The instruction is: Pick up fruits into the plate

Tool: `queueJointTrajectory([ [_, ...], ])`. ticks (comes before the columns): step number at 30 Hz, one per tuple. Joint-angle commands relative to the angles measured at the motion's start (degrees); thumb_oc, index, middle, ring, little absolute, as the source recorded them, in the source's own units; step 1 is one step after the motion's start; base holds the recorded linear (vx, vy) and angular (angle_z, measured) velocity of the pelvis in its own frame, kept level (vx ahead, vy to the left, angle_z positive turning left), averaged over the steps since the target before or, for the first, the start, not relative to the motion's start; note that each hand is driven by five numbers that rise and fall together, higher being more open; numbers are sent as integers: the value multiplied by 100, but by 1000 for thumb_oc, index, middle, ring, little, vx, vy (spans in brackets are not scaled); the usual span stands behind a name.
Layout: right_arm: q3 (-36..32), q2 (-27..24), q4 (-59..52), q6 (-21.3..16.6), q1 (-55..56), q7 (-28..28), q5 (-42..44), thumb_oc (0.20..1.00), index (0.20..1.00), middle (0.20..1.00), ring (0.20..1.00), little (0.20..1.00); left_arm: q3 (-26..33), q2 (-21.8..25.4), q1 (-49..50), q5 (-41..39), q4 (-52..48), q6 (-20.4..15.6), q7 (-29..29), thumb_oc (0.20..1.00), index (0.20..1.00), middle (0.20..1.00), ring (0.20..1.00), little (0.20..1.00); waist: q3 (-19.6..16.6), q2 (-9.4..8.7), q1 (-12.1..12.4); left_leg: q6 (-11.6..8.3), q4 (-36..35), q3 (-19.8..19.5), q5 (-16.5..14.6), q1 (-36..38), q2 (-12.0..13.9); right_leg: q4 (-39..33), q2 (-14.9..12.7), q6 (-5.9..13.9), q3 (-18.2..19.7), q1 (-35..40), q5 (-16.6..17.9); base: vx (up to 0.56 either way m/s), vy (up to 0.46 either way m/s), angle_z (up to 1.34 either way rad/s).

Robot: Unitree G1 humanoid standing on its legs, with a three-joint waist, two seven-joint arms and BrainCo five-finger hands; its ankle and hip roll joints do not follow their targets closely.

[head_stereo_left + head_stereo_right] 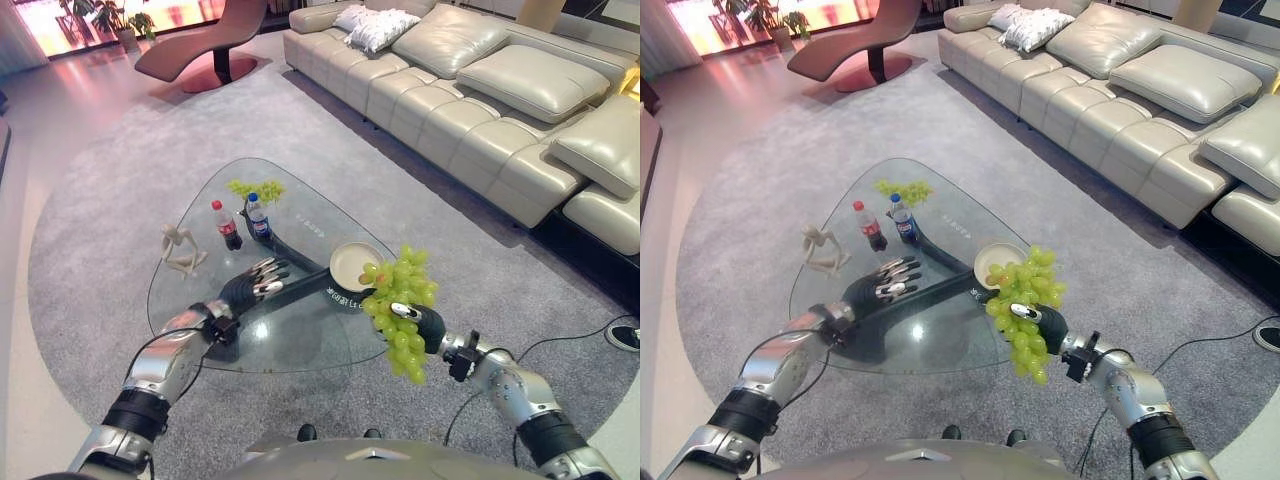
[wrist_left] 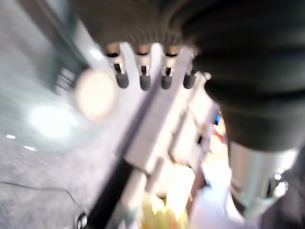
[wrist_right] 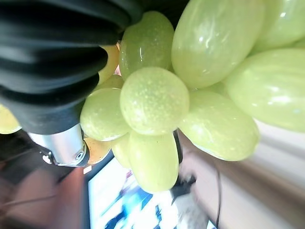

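A rounded-triangle glass surface [image 1: 290, 340] stands on a grey carpet [image 1: 110, 180]. On the glass, a red-capped cola bottle [image 1: 227, 225] and a blue-capped, blue-labelled bottle [image 1: 259, 217] stand upright just beside each other, with a pale seated figurine [image 1: 180, 250] near them. A cream leather sofa [image 1: 480, 100] with a white cushion [image 1: 380, 30] lines the far side; a dark red lounge chair [image 1: 205, 45] sits beyond.

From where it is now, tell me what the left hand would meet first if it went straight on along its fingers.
Probably the sofa: the left hand hovers open over the glass table, fingers aimed that way. Its height above the glass is unclear.
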Motion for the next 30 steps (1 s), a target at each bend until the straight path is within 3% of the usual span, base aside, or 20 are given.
queueJointTrajectory([
  [1,-261,-367,-22,-593,-473,-230,-437,200,200,200,200,200,261,213,-179,309,414,-264,186,1000,1000,1000,1000,1000,278,-15,131,-27,434,529,-815,83,121,386,-247,267,-161,-71,-492,-3,-8,5],
  [3,-275,-653,105,-685,-616,-480,-818,200,200,200,200,200,249,241,-113,425,736,-314,348,1000,1000,1000,1000,1000,390,-27,167,-39,516,498,-810,-54,121,474,-246,253,-175,-208,-512,-45,-15,7],
  [5,-58,-1057,389,-934,-1051,-1021,-1630,200,200,200,200,200,65,262,-262,743,1512,-673,613,1000,1000,1000,1000,1000,684,-55,233,-48,682,415,-782,-378,107,651,-239,225,-173,-516,-526,-188,-57,6],
  [7,179,-1276,548,-991,-1378,-1262,-2129,200,200,200,200,200,-29,213,-402,750,1970,-776,762,1000,1000,1000,1000,1000,894,-65,277,-43,753,350,-760,-521,91,752,-222,203,-181,-654,-537,-136,-39,20],
  [13,1015,-1970,1245,-815,-2598,-1892,-3831,200,200,200,200,200,-403,-90,-681,1152,3360,-1000,1070,1000,1000,1000,1000,1000,1467,-75,462,-23,965,59,-673,-1017,36,1089,-169,116,-283,-1125,-600,-73,-45,22],
  [24,2108,-2321,2523,-406,-4808,-2409,-5656,200,200,200,200,200,-1183,-388,-1019,1458,3802,-1250,1547,1000,1000,1000,1000,1000,2177,171,771,-11,1394,-364,-543,-2029,-185,1551,-223,18,-592,-2077,-637,-67,11,11],
  [30,2396,-2192,3236,-120,-5668,-2990,-6145,200,200,200,200,200,-1525,-408,-1170,1488,3589,-1182,1778,1000,1000,1000,1000,1000,2178,315,887,20,1545,-430,-465,-2650,-272,1787,-235,10,-720,-2755,-613,-26,37,10],
])
